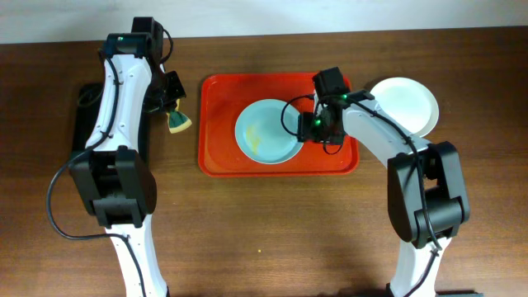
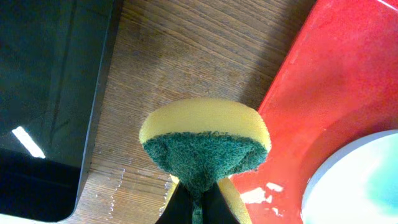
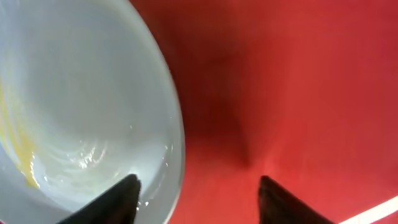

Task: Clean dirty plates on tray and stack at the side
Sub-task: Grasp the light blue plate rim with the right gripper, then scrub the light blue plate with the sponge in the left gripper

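Pinched between the closed tips of the left gripper (image 2: 196, 208), a yellow sponge (image 2: 205, 134) with a green scouring face fills the middle of the left wrist view. The gripper itself is cut off at the bottom edge. Overhead, the sponge hangs at the left of centre, over bare tabletop (image 1: 272, 223), between the black tray (image 1: 81, 111) and the red tray (image 1: 216, 124). It does not touch the wood. The left arm covers most of the black tray.

The red tray sits in the middle of the frame. On it lies a mint plate (image 1: 266, 132) with a yellowish smear (image 1: 256, 142).

At the plate's right edge is the right gripper (image 1: 312, 126), half hidden overhead by its own wrist. Its camera shows it open. One of its fingers (image 3: 121, 199) is over the plate's wet rim and the other is over the bare tray floor. The tips are blurred, so contact is unclear.

Upper right, a white plate (image 1: 406, 103) rests on the tabletop beside the tray, its left edge covered by the right arm. Whether anything lies beneath it is hard to make out.
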Robot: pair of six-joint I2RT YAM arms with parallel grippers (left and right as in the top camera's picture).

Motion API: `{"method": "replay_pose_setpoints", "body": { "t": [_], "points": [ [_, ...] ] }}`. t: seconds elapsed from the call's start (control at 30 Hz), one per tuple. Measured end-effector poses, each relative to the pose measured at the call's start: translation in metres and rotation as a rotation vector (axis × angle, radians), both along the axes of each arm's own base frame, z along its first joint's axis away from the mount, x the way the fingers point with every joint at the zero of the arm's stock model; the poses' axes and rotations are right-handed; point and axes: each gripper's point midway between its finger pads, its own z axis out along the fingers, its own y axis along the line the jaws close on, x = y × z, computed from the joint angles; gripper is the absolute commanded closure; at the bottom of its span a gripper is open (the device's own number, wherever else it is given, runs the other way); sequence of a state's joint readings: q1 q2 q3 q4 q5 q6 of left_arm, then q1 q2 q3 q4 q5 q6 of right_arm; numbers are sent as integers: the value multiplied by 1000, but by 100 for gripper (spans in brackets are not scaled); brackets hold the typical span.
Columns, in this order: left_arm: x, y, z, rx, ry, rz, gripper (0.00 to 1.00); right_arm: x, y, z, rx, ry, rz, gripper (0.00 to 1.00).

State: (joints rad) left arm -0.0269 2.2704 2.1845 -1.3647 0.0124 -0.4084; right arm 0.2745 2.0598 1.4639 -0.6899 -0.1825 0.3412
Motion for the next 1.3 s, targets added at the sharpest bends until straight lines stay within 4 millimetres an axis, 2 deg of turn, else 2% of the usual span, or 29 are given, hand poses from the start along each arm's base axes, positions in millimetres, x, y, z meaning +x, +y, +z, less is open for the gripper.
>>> {"method": "replay_pose_setpoints", "body": {
  "t": [0.03, 0.1, 0.17, 0.2, 0.27, 0.3, 0.33, 0.37, 0.4, 0.5, 0.53, 0.57, 0.7, 0.73, 0.8, 0.87, 0.9, 0.93, 1.03, 1.13, 1.17, 1.2, 1.23, 1.27, 1.3],
  "points": [
    [1, 0, 0, 0, -3, 0, 100, 2, -3, 7, -33, -1, 47, 34],
    [4, 0, 1, 0, -18, 0, 100, 43, 4, 47, -56, -179, 154, 37],
    [5, 0, 1, -1, -19, 0, 100, 49, 5, 50, -63, -214, 179, 38],
    [5, 0, 1, -1, -19, 0, 100, 55, 6, 46, -63, -227, 183, 41],
    [5, 0, 1, -1, -19, 0, 100, 49, 5, 9, -79, -149, 196, 51],
    [5, 0, 1, -1, -19, 0, 100, 44, 5, -8, -79, -108, 203, 66],
    [5, 0, 1, -1, -19, 0, 100, 42, 6, -14, -74, -92, 210, 81],
    [5, 0, 1, -1, -19, 0, 100, 40, 6, -14, -69, -84, 208, 91],
    [5, 0, 1, -1, -19, 0, 100, 37, 6, -15, -69, -69, 204, 96],
    [10, 3, 1, 11, -41, 4, 100, 32, 9, -15, -50, -35, 146, 96],
    [11, 11, 2, 25, -46, 26, 100, 29, 10, -16, -41, -13, 102, 96],
    [11, 28, 2, 33, -45, 71, 100, 28, 12, -16, -31, 0, 65, 96],
    [1, 151, 3, 61, -75, 340, 100, 23, 16, -18, -12, 25, -2, 96],
    [-1, 172, 2, 70, -87, 383, 100, 23, 16, -18, -12, 25, -4, 96],
    [-3, 189, -21, 72, -54, 415, 100, 23, 17, -18, -8, 28, -5, 96],
    [-3, 189, -72, 60, 31, 415, 100, 22, 18, -18, -8, 30, -3, 96],
    [-6, 189, -91, 55, 68, 414, 100, 22, 18, -18, -8, 31, -3, 96],
    [-7, 189, -98, 52, 80, 415, 100, 21, 18, -18, -8, 31, -3, 96],
    [-6, 189, -98, 49, 80, 415, 100, 21, 19, -18, -6, 34, -3, 96],
    [-14, 189, -83, 27, 107, 424, 100, 20, 21, -18, -5, 33, -4, 96],
    [-14, 189, -68, 16, 95, 427, 100, 20, 22, -18, -4, 33, -5, 96],
    [-8, 188, -49, 1, 46, 428, 100, 20, 23, -18, -2, 34, -10, 96],
    [-1, 181, -9, -33, -44, 417, 100, 21, 23, -18, -1, 32, -14, 96],
    [5, 172, 18, -64, -111, 384, 100, 21, 24, -18, 1, 30, -16, 96],
    [9, 152, 38, -116, -155, 312, 100, 21, 24, -18, 3, 32, -23, 96]
  ]
}}
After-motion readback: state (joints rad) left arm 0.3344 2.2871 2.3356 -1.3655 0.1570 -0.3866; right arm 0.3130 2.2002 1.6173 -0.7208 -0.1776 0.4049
